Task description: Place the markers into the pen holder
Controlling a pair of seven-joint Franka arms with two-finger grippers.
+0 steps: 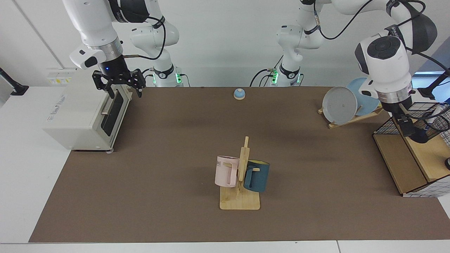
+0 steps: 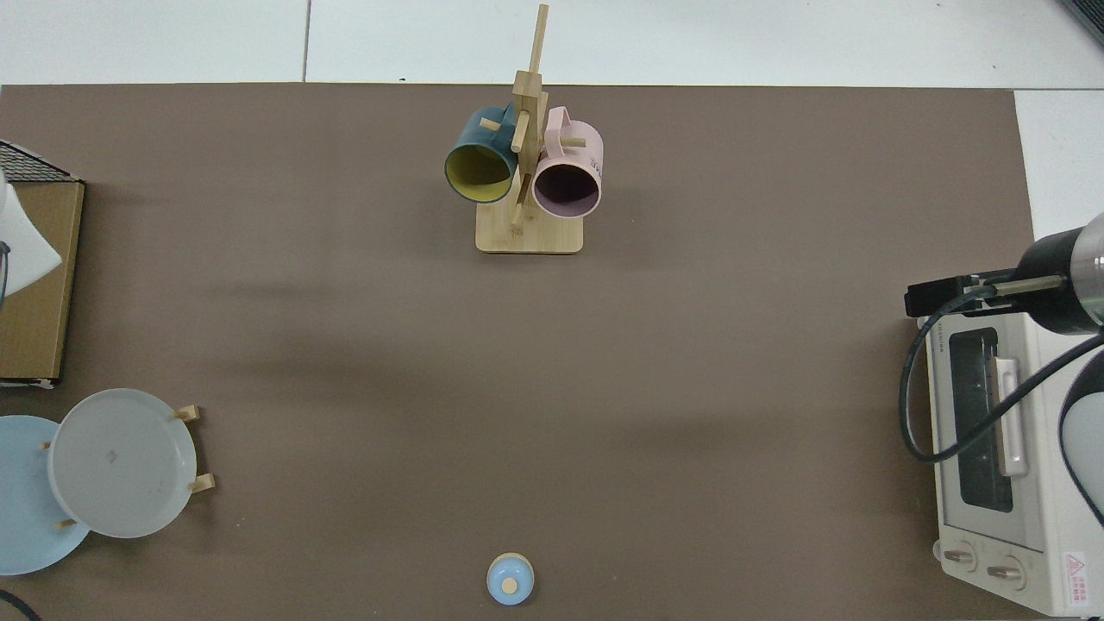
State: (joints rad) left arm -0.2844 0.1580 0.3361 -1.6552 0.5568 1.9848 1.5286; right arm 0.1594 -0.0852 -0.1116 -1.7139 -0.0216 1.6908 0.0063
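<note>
The pen holder (image 1: 431,127), a black mesh cup, lies tilted on the wooden shelf at the far right of the facing view. A thin pale streak shows through its mesh; I cannot say that it is the marker. My left gripper (image 1: 407,127) hangs just beside the holder's dark base, on the side toward the table's middle. Its tip merges with the dark mesh. Only a white piece of the left arm (image 2: 19,246) enters the top view. My right gripper (image 1: 122,88) waits open and empty above the toaster oven, and it also shows in the top view (image 2: 936,296).
A white toaster oven (image 1: 84,112) stands at the facing view's left. A wooden mug tree (image 1: 240,175) with a pink and a teal mug is mid-table. A plate rack (image 1: 342,105), a small blue bell (image 1: 239,93) and the wire-grid shelf frame (image 1: 397,154) are also there.
</note>
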